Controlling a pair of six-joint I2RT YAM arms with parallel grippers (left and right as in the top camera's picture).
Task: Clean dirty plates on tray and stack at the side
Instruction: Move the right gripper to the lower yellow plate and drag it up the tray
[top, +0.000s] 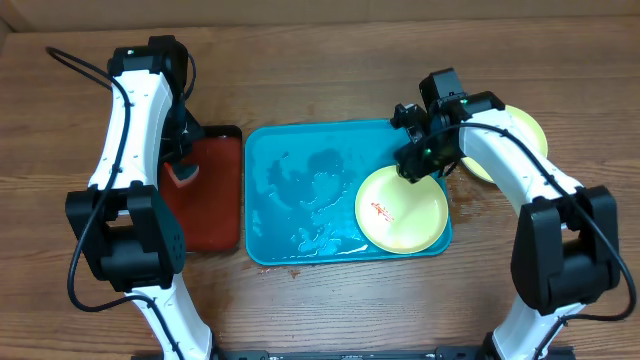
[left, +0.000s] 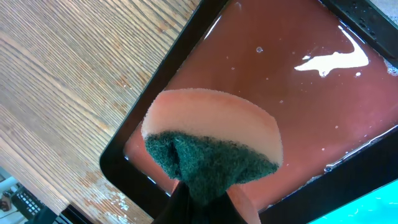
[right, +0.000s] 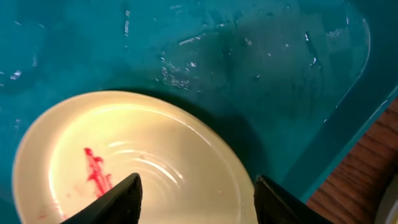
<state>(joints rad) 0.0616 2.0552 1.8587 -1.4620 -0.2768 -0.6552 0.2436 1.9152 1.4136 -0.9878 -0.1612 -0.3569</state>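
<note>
Right wrist shows my open right gripper (right: 194, 198) straddling the smeared plate's (right: 124, 162) near rim, directly below.

The wooden table (top: 330, 310) carries a cyan tray (top: 300, 200), a dark red tray (top: 215, 190) and two yellow plates (top: 525, 135).

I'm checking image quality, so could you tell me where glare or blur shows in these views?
Left wrist: bright glare streaks on the wet dark red tray; sponge sharp. Right wrist: glints on the cyan tray, fingertips dark and soft. Overhead: evenly lit, faint sheen on the wet tray.
</note>
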